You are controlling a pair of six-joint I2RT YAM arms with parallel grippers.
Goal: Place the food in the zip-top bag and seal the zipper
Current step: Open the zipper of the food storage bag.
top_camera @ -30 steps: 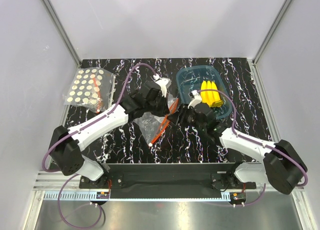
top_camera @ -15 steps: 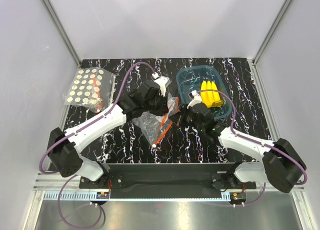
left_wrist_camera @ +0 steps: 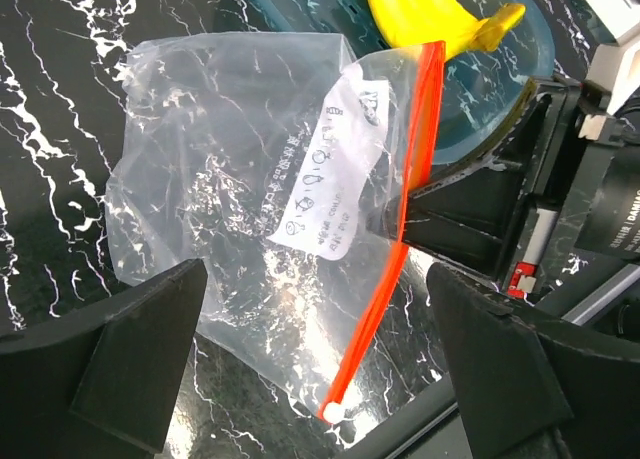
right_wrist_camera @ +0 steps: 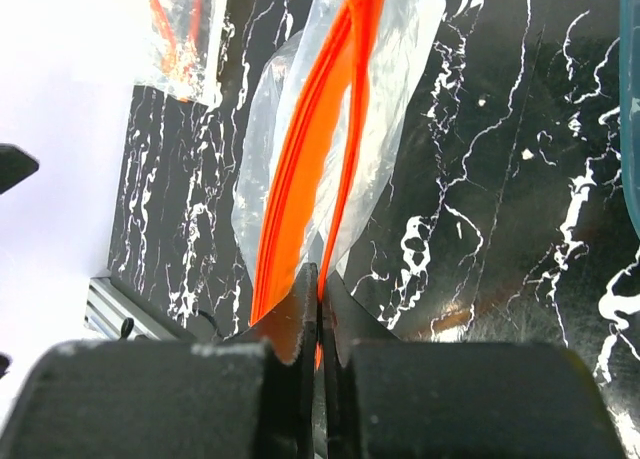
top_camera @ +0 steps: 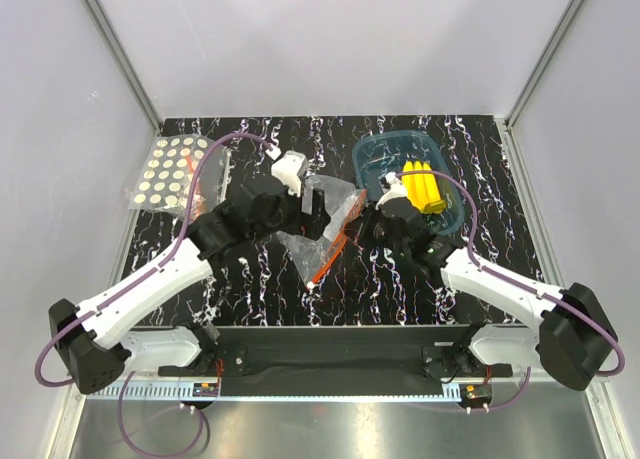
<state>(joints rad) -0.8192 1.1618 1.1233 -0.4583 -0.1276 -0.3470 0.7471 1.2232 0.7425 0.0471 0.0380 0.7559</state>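
The clear zip-top bag [top_camera: 308, 247] [left_wrist_camera: 220, 179] lies mid-table, its red-orange zipper [top_camera: 332, 251] [left_wrist_camera: 395, 259] [right_wrist_camera: 310, 149] running along the right edge. My right gripper [top_camera: 362, 223] [right_wrist_camera: 320, 279] is shut on one lip of the zipper near its middle, and the two orange lips stand apart there. Over the bag's left side hovers my left gripper [top_camera: 310, 209] [left_wrist_camera: 320, 379], open, with nothing between its fingers [left_wrist_camera: 140, 359]. The food, yellow toy bananas [top_camera: 422, 187] [left_wrist_camera: 430, 19], lies in the blue tray [top_camera: 372, 157].
A second clear bag with rows of pale discs [top_camera: 172, 173] lies at the back left. The blue tray [left_wrist_camera: 500, 109] sits directly behind my right gripper. White walls close in the table on three sides.
My left gripper has opened, let go of the bag and drawn back to the left. My right gripper has shut on the zipper edge. The bag has shifted slightly.
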